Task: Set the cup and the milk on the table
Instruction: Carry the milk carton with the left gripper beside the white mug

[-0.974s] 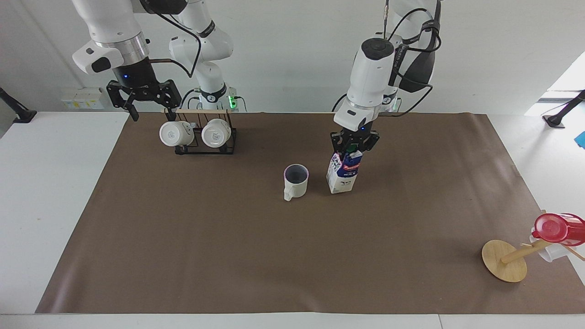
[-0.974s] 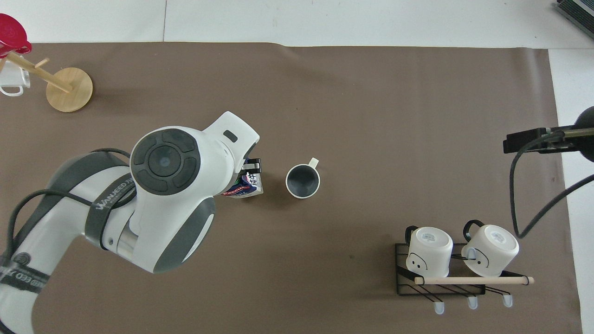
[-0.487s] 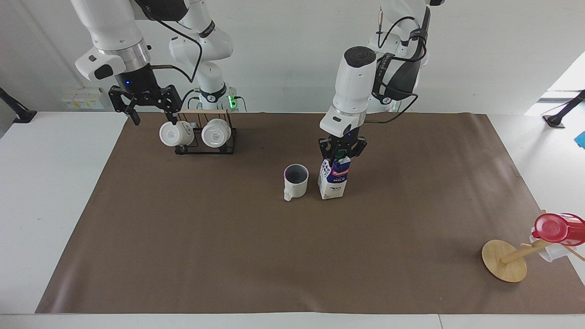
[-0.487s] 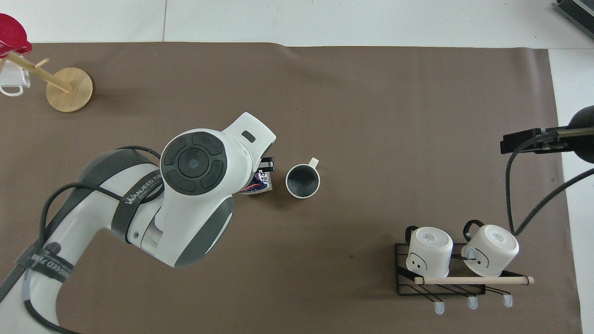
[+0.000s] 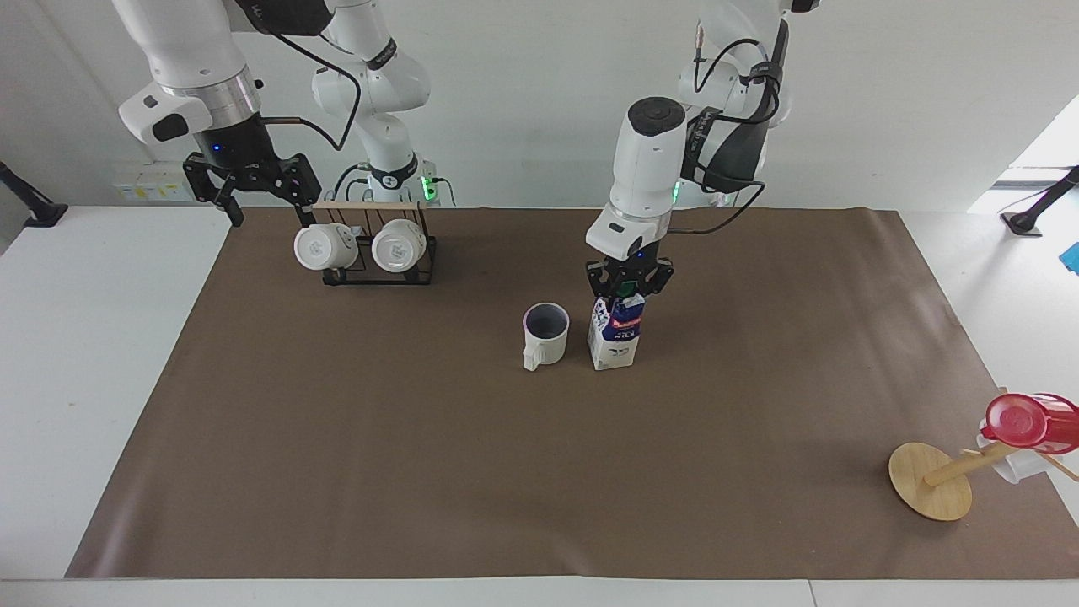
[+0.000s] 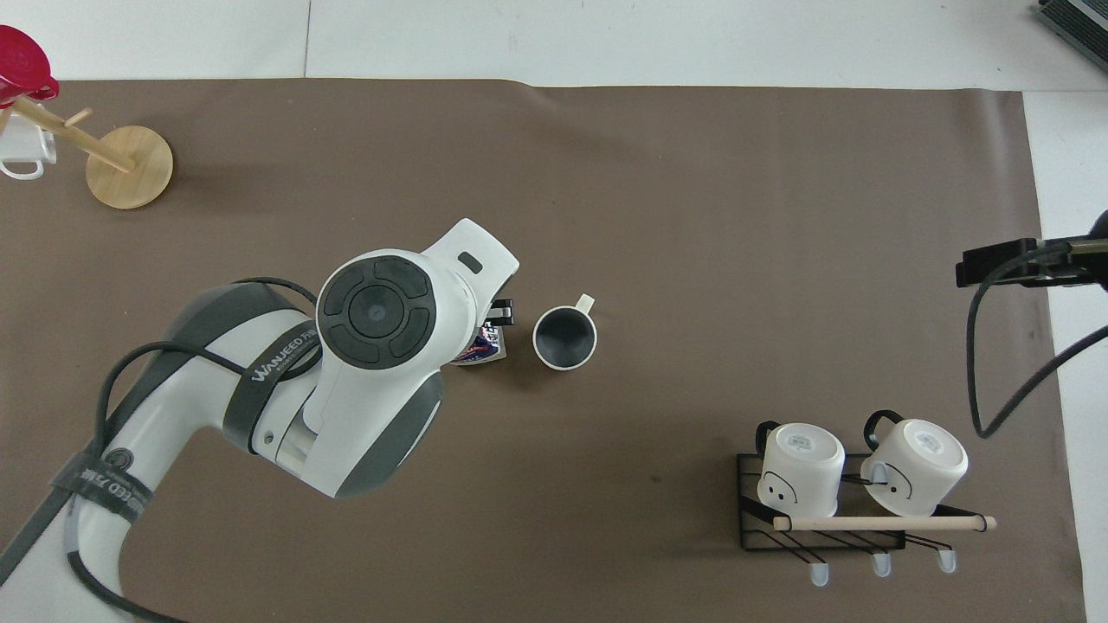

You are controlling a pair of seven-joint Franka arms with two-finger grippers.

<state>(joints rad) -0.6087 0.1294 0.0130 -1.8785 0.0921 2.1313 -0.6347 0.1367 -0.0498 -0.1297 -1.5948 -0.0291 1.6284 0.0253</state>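
Brown paper-like mat over the wide white table (image 5: 101, 354) now carries both task items side by side at its middle. The small gable-top milk carton (image 5: 614, 337), dark blue above white with a red label band, has travelled toward the cream-white cylindrical cup (image 5: 544, 335) over the last second and now stands upright, its base apparently on the mat, just beside the cup on the side toward the left arm's end of the table. A second ago it hung tilted and further from the cup. The left gripper (image 5: 628, 285) remains closed around the carton's top ridge, fingers pinching it beside the green cap; in the overhead view the arm's wrist hides most of the carton (image 6: 485, 349).

The cup (image 6: 564, 337) sits upright and free, dark interior showing, handle pointing away from the robots.

The right gripper (image 5: 244, 179) has stayed almost still above the black wire rack (image 5: 379, 261) holding two white mugs (image 5: 324, 246), and it hangs with its fingers spread and nothing in them.

By my reading, only letting go and lifting clear of the carton remains.
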